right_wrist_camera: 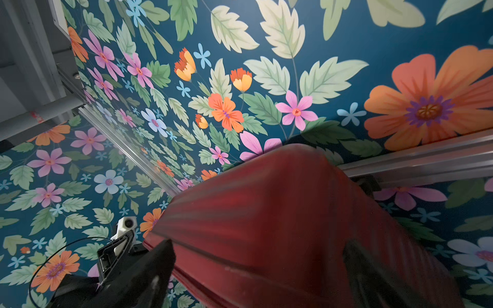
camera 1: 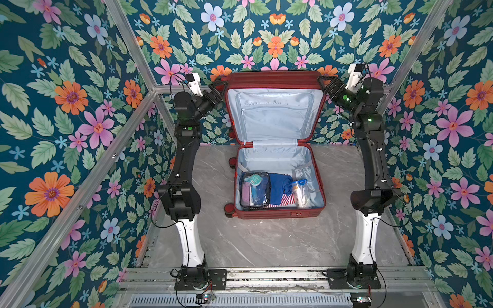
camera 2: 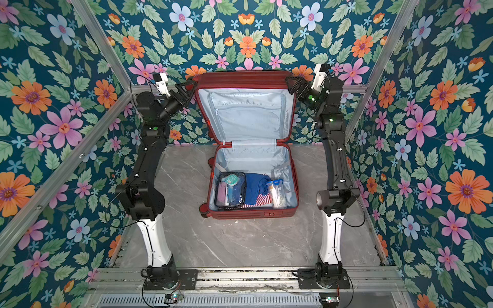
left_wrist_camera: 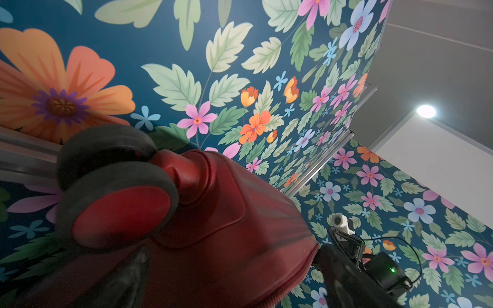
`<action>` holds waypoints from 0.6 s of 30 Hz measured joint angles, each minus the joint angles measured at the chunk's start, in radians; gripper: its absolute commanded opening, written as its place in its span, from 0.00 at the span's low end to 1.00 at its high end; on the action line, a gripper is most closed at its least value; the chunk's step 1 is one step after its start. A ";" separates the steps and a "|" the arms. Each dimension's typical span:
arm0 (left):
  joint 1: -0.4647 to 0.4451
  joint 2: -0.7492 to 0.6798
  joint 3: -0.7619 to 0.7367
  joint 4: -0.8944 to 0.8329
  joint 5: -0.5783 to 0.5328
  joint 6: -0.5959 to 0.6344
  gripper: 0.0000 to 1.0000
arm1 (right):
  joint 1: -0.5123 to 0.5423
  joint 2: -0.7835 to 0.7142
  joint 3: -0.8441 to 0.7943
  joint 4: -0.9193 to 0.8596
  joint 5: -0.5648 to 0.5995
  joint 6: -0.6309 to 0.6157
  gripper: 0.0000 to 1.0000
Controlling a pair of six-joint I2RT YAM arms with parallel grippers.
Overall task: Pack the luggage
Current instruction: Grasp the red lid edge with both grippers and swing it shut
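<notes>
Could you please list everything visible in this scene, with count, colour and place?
luggage: one, dark red with pale blue lining, open mid-table, lid upright
clear pouch: one, black-trimmed, luggage base, left
garment: one, blue, base middle
striped cloth: one, red and white, at the garment's near edge
zip bag: one, clear, base right
table: one, grey marble, underneath
left gripper: one, black, open, at lid's upper left corner
right gripper: one, black, open, at lid's upper right corner

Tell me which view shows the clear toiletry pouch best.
Both top views: the clear toiletry pouch lies unobstructed in the lower half of the open luggage, beside blue clothing. Both wrist views show only the red outer shell and wallpaper, never the pouch.
</notes>
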 measured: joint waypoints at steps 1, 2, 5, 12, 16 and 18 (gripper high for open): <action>-0.003 0.002 0.000 0.000 0.001 -0.001 1.00 | 0.000 -0.002 -0.008 0.004 -0.008 0.010 0.99; -0.006 0.003 0.000 0.000 0.009 -0.001 1.00 | 0.000 -0.008 -0.020 0.012 -0.016 0.010 0.99; -0.016 0.002 -0.006 0.000 0.021 0.000 1.00 | 0.000 -0.036 -0.069 0.018 -0.031 0.018 0.98; -0.026 -0.040 -0.046 -0.002 0.025 0.007 1.00 | -0.001 -0.115 -0.188 0.046 -0.043 0.029 0.95; -0.034 -0.093 -0.113 0.003 0.018 0.026 0.99 | 0.002 -0.161 -0.248 0.049 -0.040 0.028 0.93; -0.038 -0.142 -0.187 0.013 0.003 0.033 0.99 | 0.006 -0.197 -0.295 0.051 -0.035 0.022 0.93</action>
